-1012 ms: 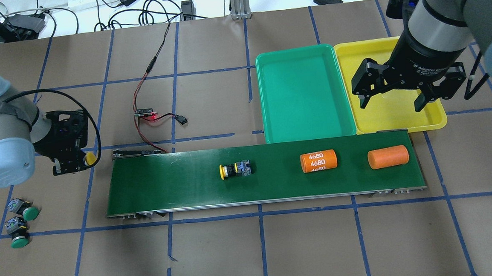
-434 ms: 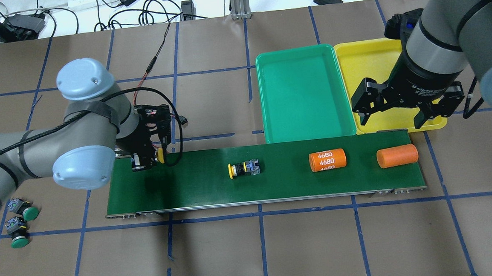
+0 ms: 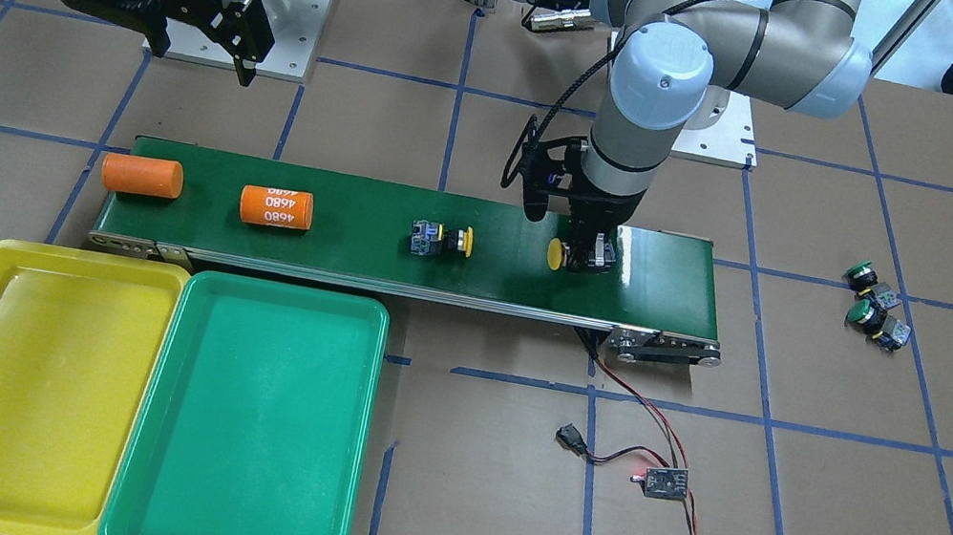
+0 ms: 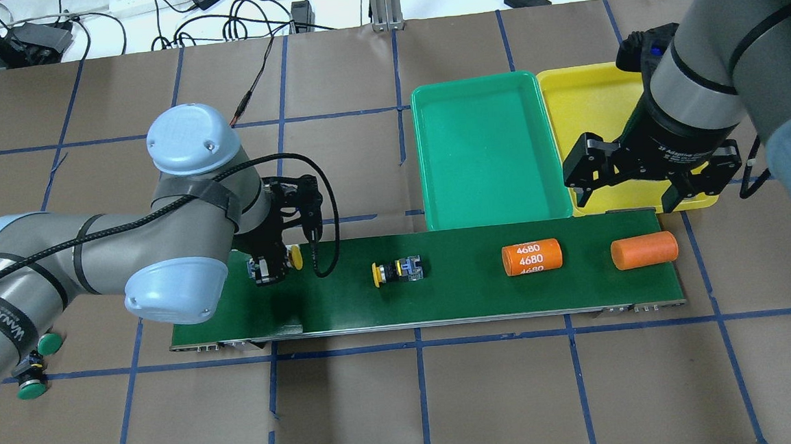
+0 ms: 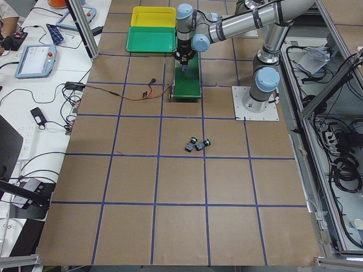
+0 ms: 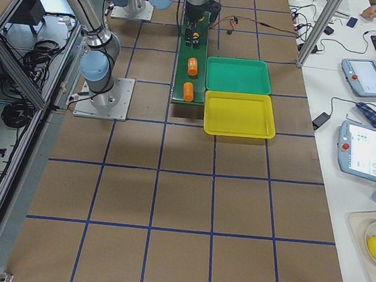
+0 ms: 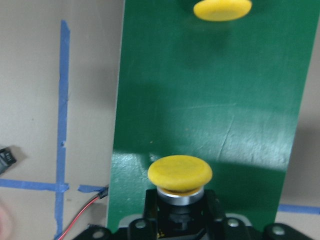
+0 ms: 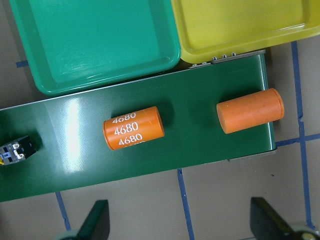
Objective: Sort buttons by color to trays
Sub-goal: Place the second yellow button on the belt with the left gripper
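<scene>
My left gripper (image 4: 271, 265) is shut on a yellow button (image 4: 294, 256) low over the conveyor belt's left end; the button's cap fills the left wrist view (image 7: 180, 174). A second yellow button (image 4: 396, 271) lies on its side mid-belt. Two green buttons (image 4: 49, 343) lie on the table at the far left, partly hidden by my left arm. My right gripper (image 4: 626, 193) is open and empty above the yellow tray's (image 4: 587, 100) front edge. The green tray (image 4: 487, 148) stands beside it; both are empty.
Two orange cylinders lie on the dark-green belt (image 4: 462, 293): one marked 4680 (image 4: 531, 257), one plain (image 4: 643, 251) near the right end. A small circuit board with red and black wires (image 3: 659, 480) lies behind the belt's left end.
My left arm has swung from the table's left over the belt's left end, carrying the yellow button. The things on the belt have drifted right. My right gripper has moved slightly toward the belt.
</scene>
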{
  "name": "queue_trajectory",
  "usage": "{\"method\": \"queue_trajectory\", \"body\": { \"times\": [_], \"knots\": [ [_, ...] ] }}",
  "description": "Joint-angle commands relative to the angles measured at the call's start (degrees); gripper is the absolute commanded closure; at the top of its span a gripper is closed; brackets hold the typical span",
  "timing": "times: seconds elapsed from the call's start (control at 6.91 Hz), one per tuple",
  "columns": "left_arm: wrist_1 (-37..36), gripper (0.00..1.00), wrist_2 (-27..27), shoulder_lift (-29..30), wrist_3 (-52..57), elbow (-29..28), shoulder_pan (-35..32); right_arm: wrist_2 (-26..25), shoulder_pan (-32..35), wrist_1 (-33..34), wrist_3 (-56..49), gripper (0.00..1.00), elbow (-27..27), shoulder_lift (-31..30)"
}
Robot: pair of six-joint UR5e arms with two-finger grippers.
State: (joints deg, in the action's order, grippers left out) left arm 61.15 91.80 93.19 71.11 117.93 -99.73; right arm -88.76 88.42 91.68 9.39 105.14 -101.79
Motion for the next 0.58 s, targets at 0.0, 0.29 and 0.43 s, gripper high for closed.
{"method": "queue_trajectory", "body": {
  "times": [0.0, 0.29, 0.43],
  "knots": [
    [-0.33, 0.04, -0.22, -0.55, -4.31, 2.38, 2.16, -0.53, 0.00, 0.52, 0.02, 0.00, 0.33, 0.10],
    [-0.59, 0.00, -2.40, -1.43, -3.10, 2.39, 10.82, -0.27, -0.35, 0.95, 1.59, 0.00, 0.24, 0.19],
    [-0.51, 0.00, -4.42, -1.26, -3.00, 2.31, 20.19, 0.08, -0.26, 0.78, 8.65, 0.00, 0.33, 0.19]
  ]
}}
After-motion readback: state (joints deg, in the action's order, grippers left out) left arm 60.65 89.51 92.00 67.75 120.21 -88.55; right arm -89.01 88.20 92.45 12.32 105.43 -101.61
